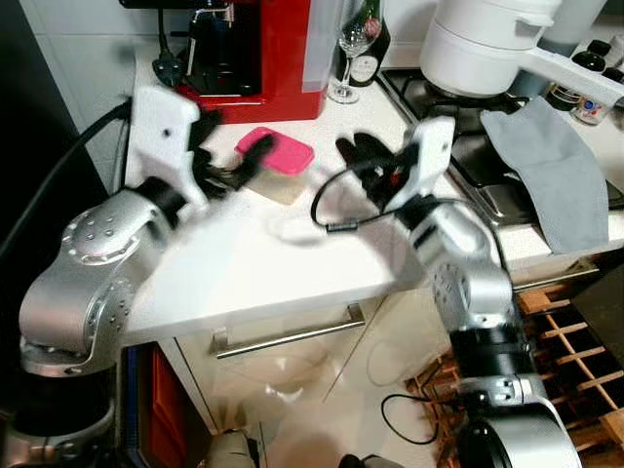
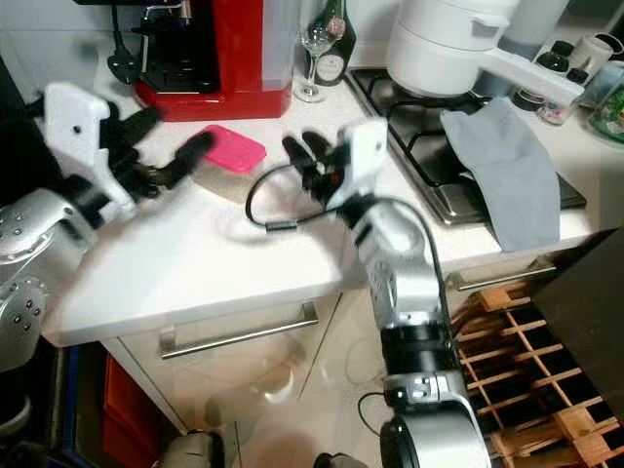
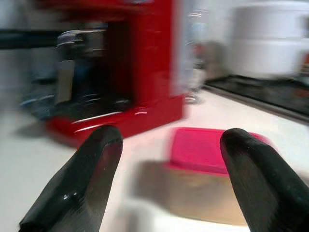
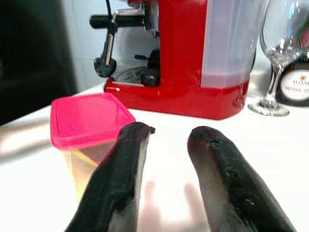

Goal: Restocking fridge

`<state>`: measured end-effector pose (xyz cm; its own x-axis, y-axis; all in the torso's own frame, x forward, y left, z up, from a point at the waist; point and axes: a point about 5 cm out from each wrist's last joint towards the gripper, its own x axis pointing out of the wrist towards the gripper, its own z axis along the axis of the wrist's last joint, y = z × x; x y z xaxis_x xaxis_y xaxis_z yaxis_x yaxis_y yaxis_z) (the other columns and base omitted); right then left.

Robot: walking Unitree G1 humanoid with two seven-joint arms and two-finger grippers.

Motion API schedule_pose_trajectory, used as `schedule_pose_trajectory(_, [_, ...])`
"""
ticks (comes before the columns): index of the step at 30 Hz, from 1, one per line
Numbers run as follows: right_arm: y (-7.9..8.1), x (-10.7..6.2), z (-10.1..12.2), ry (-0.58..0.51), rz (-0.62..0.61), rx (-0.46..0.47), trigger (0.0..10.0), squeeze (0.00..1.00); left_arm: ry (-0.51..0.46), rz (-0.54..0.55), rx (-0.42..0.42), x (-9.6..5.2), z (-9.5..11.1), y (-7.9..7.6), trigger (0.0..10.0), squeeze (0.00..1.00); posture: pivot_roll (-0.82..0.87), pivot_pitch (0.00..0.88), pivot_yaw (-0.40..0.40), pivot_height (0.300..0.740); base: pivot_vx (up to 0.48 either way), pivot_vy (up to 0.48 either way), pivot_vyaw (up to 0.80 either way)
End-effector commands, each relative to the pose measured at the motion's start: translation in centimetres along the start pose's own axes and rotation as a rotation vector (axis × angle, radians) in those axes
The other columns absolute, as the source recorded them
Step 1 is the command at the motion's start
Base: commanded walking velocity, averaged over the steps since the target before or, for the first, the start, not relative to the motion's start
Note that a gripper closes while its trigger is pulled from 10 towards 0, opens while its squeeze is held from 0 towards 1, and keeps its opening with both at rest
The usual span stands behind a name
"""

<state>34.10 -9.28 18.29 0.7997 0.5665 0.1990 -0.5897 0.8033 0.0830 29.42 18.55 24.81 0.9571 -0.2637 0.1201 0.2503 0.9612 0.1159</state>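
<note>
A clear food container with a pink lid (image 1: pixel 277 163) stands on the white counter (image 1: pixel 253 273), in front of the red coffee machine (image 1: pixel 255 49). My left gripper (image 1: pixel 232 159) hovers just left of it, open, its fingers (image 3: pixel 79 181) spread less wide than the container (image 3: pixel 207 176) ahead of them. My right gripper (image 1: pixel 359 151) is a short way right of the container (image 4: pixel 89 130), open with a narrow gap between its fingers (image 4: pixel 118 181) and nothing held.
A wine glass (image 1: pixel 351 49) and a dark bottle (image 1: pixel 375 44) stand behind the container. The hob (image 1: pixel 487 146) at right carries a white pot (image 1: pixel 487 44) and a grey cloth (image 1: pixel 551 171). A wooden rack (image 1: pixel 565 331) sits on the floor at right.
</note>
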Motion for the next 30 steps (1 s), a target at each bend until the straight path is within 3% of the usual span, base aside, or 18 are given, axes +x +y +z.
schedule_pose_trajectory(1, [0.3, 0.1, -0.1, -0.013, -0.009, -0.033, 10.0, 1.0, -0.082, 0.073, -0.027, -0.5, 1.3, 0.6, 10.0, 0.0, 0.19, 0.032, -0.094, 0.74, 0.0, 0.0, 0.0])
schedule_pose_trajectory(7, [1.4, 0.2, -1.0, -0.02, 0.024, -0.044, 10.0, 1.0, -0.132, 0.154, -0.074, -2.1, 0.9, 0.0, 10.0, 0.0, 0.2, 0.034, -0.092, 0.74, 0.0, 0.0, 0.0])
schedule_pose_trajectory(8, [1.6, 0.2, -1.2, -0.019, 0.046, -0.035, 10.0, 1.0, -0.14, 0.12, -0.066, -2.5, 0.8, -1.0, 10.0, 0.0, 0.2, 0.033, -0.094, 0.74, 0.0, 0.0, 0.0])
schedule_pose_trajectory(15, [1.9, 0.7, -1.4, 0.009, 0.09, -0.027, 10.0, 1.0, -0.127, 0.036, -0.001, -2.5, 0.1, -2.9, 10.0, 0.0, 0.2, 0.016, -0.102, 0.74, 0.0, 0.0, 0.0])
schedule_pose_trajectory(20, [2.2, 0.8, -1.5, 0.026, 0.143, -0.029, 10.0, 1.0, -0.131, 0.045, -0.014, -2.1, 0.0, -2.9, 10.0, 0.0, 0.2, 0.01, -0.104, 0.74, 0.0, 0.0, 0.0])
schedule_pose_trajectory(30, [0.8, 1.8, -1.0, 0.051, 0.21, -0.074, 10.0, 1.0, -0.15, 0.037, -0.022, -1.9, -0.1, -3.2, 10.0, 0.0, 0.2, 0.0, -0.105, 0.74, 0.0, 0.0, 0.0])
